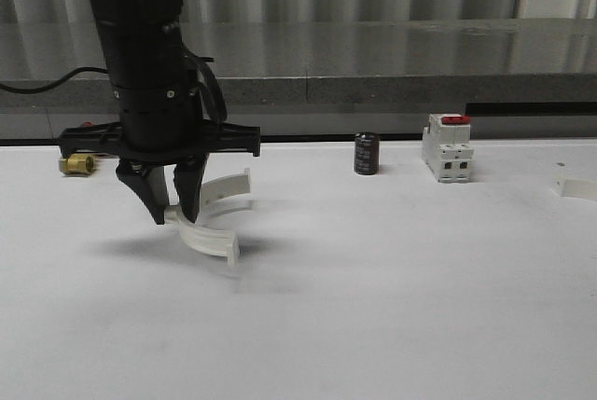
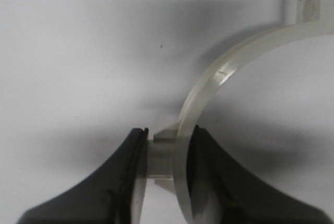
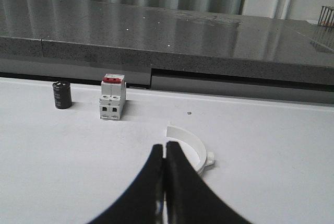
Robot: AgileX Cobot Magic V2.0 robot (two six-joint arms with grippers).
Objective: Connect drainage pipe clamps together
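Observation:
My left gripper [image 1: 173, 206] hangs low over the white table at the left, shut on one white half-ring drainage pipe clamp [image 1: 210, 240]. In the left wrist view the fingers [image 2: 168, 139] pinch its outer lug and band at mid-arc, and the band [image 2: 219, 75] curves away to a flat end tab. Both ends point toward the right in the front view. The second clamp [image 1: 574, 186] lies on the table at the far right. My right gripper [image 3: 166, 150] is shut with nothing between its fingers, held well above the table.
A white breaker with a red switch [image 1: 446, 146] [image 3: 112, 96] and a small black cylinder [image 1: 366, 154] [image 3: 62, 94] stand at the back of the table. A yellow fitting [image 1: 76, 164] lies at the back left. A grey stone ledge [image 1: 373, 55] runs behind.

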